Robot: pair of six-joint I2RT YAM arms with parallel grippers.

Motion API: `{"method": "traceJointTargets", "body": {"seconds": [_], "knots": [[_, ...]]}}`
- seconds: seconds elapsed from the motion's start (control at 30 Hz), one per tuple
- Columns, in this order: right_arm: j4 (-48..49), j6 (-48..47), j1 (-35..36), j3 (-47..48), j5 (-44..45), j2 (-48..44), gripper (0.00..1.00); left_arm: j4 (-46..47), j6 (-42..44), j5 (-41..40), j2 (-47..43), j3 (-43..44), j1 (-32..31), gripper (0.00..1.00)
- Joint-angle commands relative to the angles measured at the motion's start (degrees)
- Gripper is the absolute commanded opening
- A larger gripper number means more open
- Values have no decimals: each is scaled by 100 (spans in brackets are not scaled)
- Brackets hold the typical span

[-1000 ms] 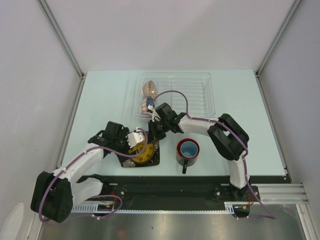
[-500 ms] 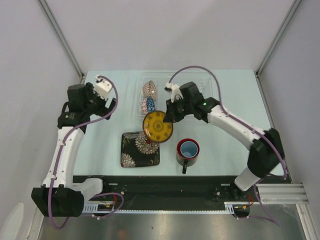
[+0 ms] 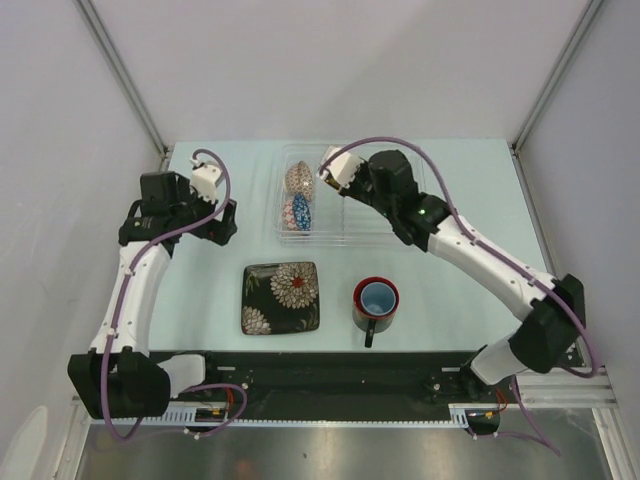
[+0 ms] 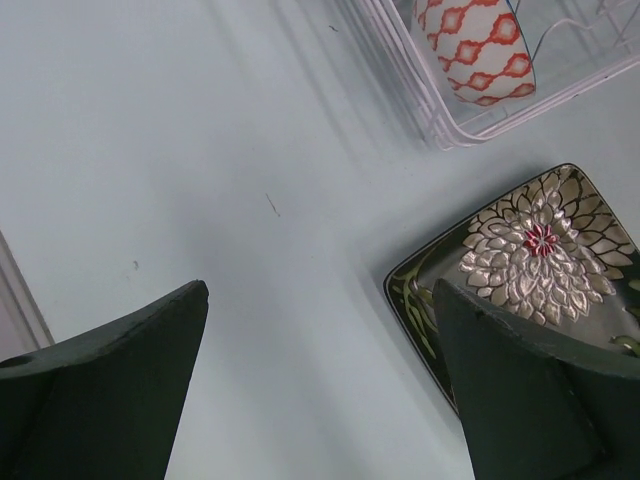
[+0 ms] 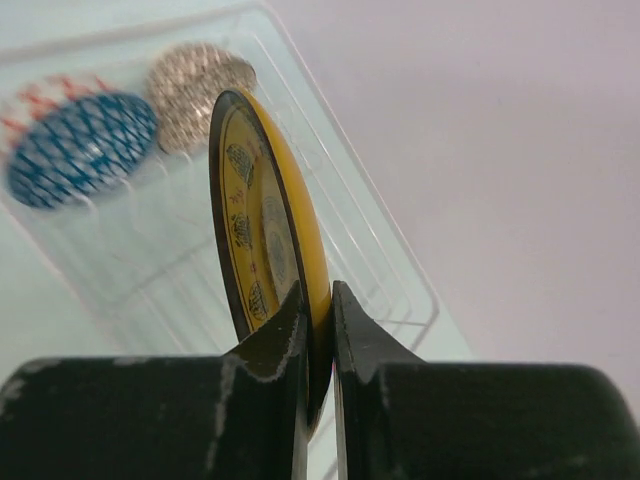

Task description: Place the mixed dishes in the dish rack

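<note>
My right gripper (image 5: pixel 318 300) is shut on the rim of a round yellow plate (image 5: pixel 270 230), holding it on edge above the clear dish rack (image 3: pixel 385 190). In the top view that gripper (image 3: pixel 335 178) is over the rack's left half. Three patterned bowls stand on edge in the rack's left end: a blue-patterned one (image 5: pixel 80 145), a brownish one (image 5: pixel 195 85) and a red-patterned one. The square dark plate (image 3: pixel 280 297) with flower pattern lies flat on the table; it also shows in the left wrist view (image 4: pixel 530 255). The red mug (image 3: pixel 375 300) stands to its right. My left gripper (image 3: pixel 222 222) is open and empty.
The rack's ribbed right half (image 3: pixel 390 200) holds nothing. In the left wrist view the rack corner (image 4: pixel 420 110) holds a red-patterned bowl (image 4: pixel 475 45). Side walls close in the table at left and right.
My right gripper has carried the yellow plate from in front of the rack up over it and turned it on edge. The left arm has risen and turned.
</note>
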Motion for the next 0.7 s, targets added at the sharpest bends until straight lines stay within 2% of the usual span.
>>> {"method": "traceJointTargets", "body": {"seconds": [0.0, 0.27, 0.67], "knots": [[548, -1548, -56, 4, 788, 455, 0, 103, -237, 179, -54, -70, 33, 100], [566, -1943, -39, -75, 348, 851, 0, 244, -378, 153, 70, 27, 42, 100], [390, -2032, 207, -110, 14, 1133, 0, 622, -501, 188, 114, -272, 42, 100]]}}
